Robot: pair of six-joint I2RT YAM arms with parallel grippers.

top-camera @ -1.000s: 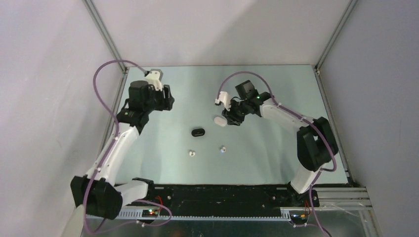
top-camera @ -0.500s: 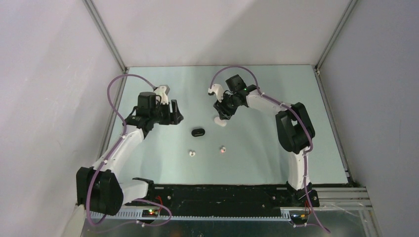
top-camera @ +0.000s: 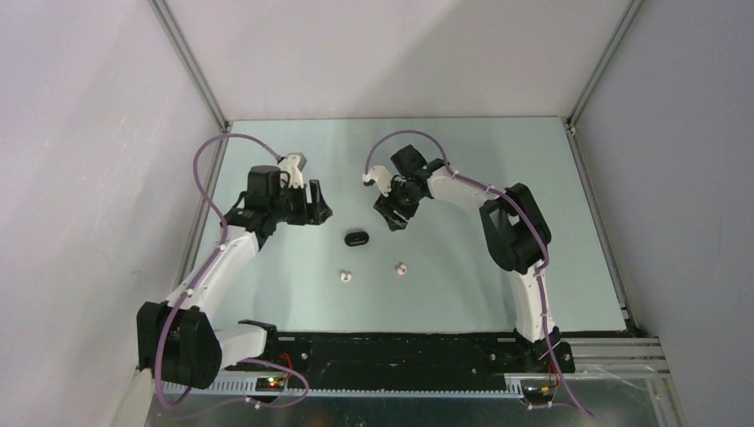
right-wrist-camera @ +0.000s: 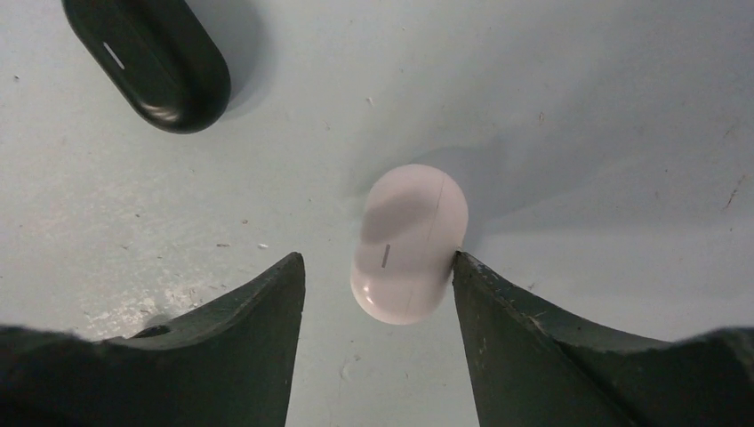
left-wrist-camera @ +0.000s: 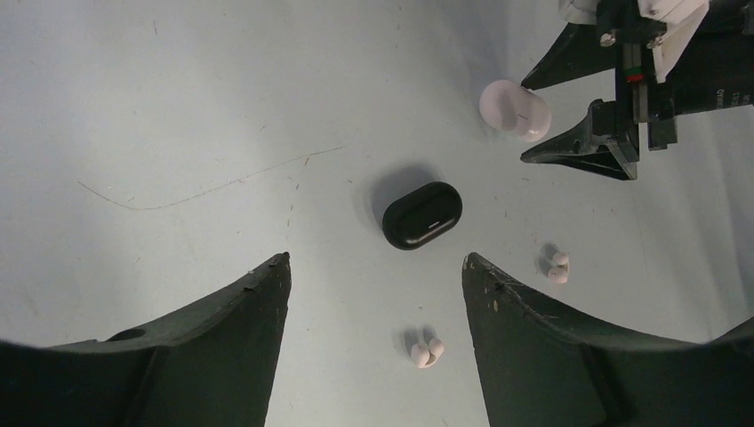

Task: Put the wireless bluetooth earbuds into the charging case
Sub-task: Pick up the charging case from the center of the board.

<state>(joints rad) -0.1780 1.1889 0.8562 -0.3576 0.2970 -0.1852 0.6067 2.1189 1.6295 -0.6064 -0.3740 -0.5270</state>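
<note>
A closed white oval case lies on the table between my right gripper's open fingers; the right fingertip touches its side. It also shows in the left wrist view. My right gripper covers it in the top view. A closed black oval case lies just left of it. Two white earbuds lie nearer the arm bases, each a tiny rounded bud. My left gripper is open and empty, left of the black case. No black earbuds show.
A metal frame post and grey walls bound the table at the left, back and right. The black base rail runs along the near edge.
My right gripper has moved left and closer to the black case, and now straddles the white case. My left arm swung right and lower a second ago, then held still.
</note>
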